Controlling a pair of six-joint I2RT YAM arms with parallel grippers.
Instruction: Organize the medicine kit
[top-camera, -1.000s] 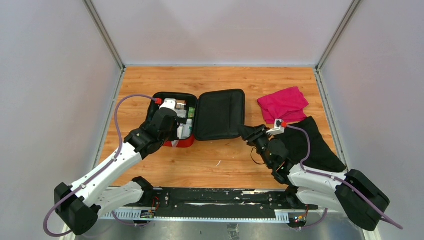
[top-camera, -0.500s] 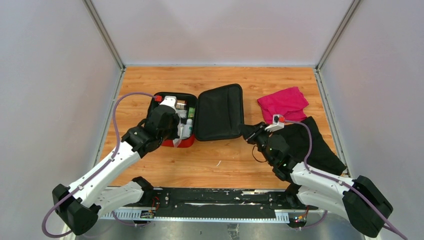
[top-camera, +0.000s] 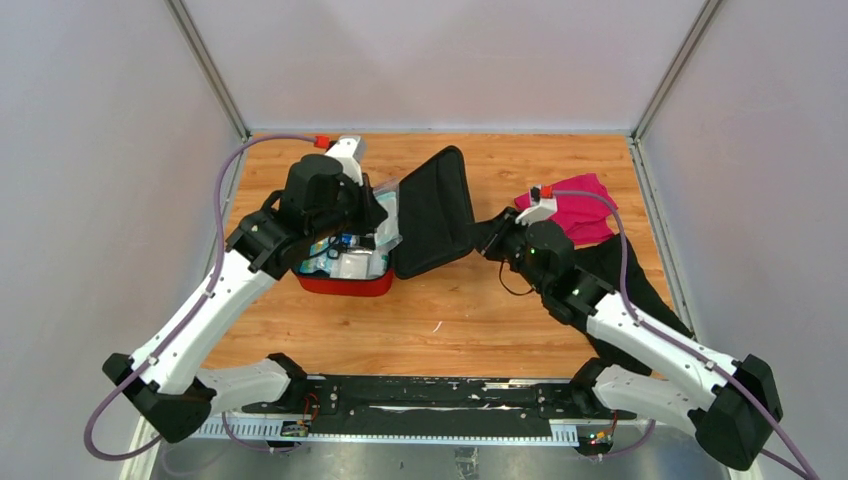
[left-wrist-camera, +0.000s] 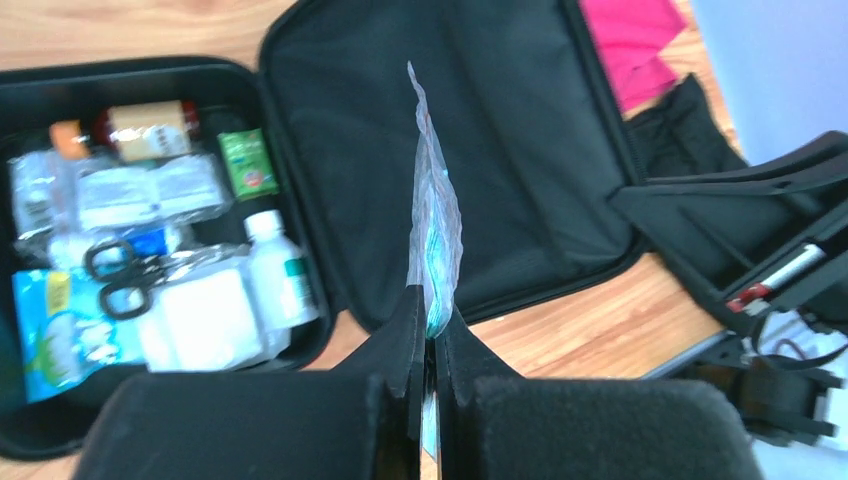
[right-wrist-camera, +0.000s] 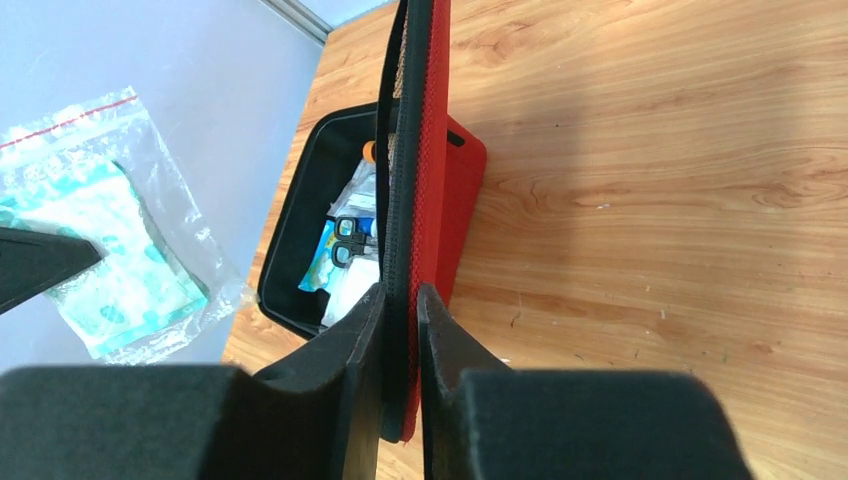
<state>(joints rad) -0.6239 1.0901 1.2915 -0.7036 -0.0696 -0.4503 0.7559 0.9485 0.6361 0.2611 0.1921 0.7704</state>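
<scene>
Now | lid (right-wrist-camera: 425, 150) lifted from flat to half-upright, right tool (right-wrist-camera: 400, 300) clenched on its rim | left tool (left-wrist-camera: 428, 320) grasping clear packet (left-wrist-camera: 432, 220), raised above medicine kit (top-camera: 345, 283) below it | packet probably goes inside before closing.

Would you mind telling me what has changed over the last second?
The left gripper rose out of the kit, lifting a clear bag pinched in its shut jaws. The right gripper closed on the lid edge and tipped it up from flat. The kit's base, the magenta cloth and the black cloth stayed put.
</scene>
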